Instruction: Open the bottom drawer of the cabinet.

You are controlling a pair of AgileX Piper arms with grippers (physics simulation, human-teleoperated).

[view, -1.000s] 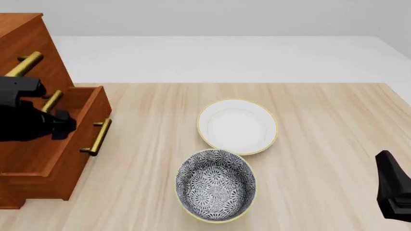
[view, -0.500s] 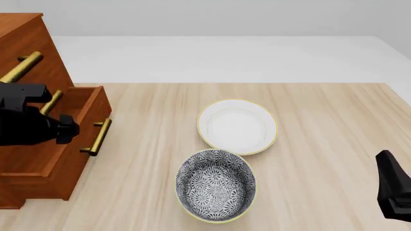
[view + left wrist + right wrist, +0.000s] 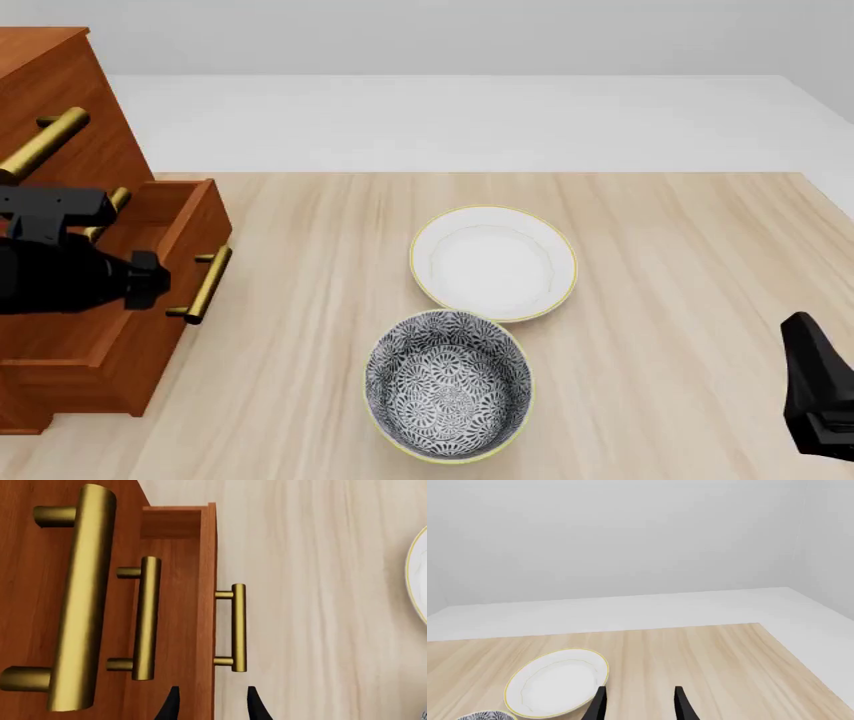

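Note:
The cabinet (image 3: 67,90) stands at the table's left edge. Its bottom drawer (image 3: 167,225) is pulled out, and its brass handle (image 3: 202,286) faces the bowls. In the left wrist view the drawer's front board (image 3: 210,580) runs up between my fingertips, with its handle (image 3: 238,627) just beyond them. My left gripper (image 3: 211,707) (image 3: 134,275) hovers over that front edge, open and holding nothing. My right gripper (image 3: 638,705) (image 3: 814,400) is open at the near right, far from the cabinet.
A white plate with a yellow rim (image 3: 493,262) (image 3: 557,682) lies mid-table. A dark patterned bowl (image 3: 450,385) sits nearer than it. The two upper drawers' brass handles (image 3: 145,617) (image 3: 83,595) stick out above the open drawer.
My left gripper has drifted slightly right and toward the near side over the drawer. The drawer, bowl, plate and right arm have not moved.

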